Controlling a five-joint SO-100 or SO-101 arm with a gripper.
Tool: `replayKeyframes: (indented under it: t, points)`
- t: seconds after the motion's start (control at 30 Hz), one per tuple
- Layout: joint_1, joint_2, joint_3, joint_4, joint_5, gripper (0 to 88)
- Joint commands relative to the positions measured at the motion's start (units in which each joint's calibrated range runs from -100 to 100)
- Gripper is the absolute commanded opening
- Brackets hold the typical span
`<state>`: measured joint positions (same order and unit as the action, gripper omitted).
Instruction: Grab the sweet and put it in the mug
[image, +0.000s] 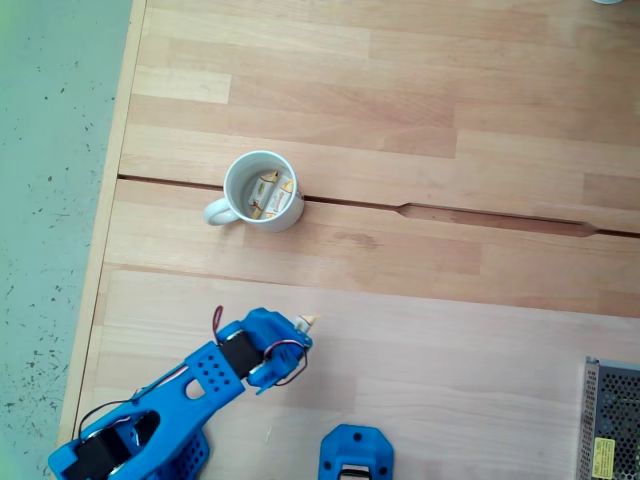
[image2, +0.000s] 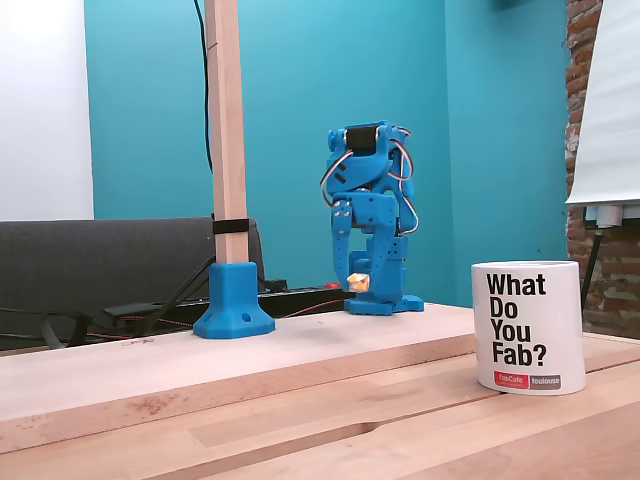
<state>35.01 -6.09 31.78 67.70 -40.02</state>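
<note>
The white mug (image: 236, 171) stands left of centre on the wooden table, handle to the lower left, with a couple of wrapped sweets (image: 270, 192) lying inside. From the side the mug (image2: 527, 325) carries black lettering. The blue arm reaches in from the lower left in a fixed view. Its gripper (image: 300, 326) is shut on a small white sweet (image: 308, 321) with orange ends, below the mug and well apart from it. In the other fixed view the gripper (image2: 356, 286) hangs low over the far part of the table with the sweet (image2: 357, 281) at its tip.
A blue printed block (image: 356, 455) sits at the bottom edge and a grey metal box (image: 610, 420) at the lower right. The table's edge (image: 105, 230) runs down the left side. A wooden post in a blue foot (image2: 232, 300) stands on the table.
</note>
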Motion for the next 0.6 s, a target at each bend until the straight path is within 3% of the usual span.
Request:
replayKeyframes:
  t: [0.0, 0.57]
  points:
    - [-2.76, -6.74, -2.25, 0.04, -1.86, 0.0]
    - [-20.48, -11.99, -18.31, -0.04, -5.42, 0.0]
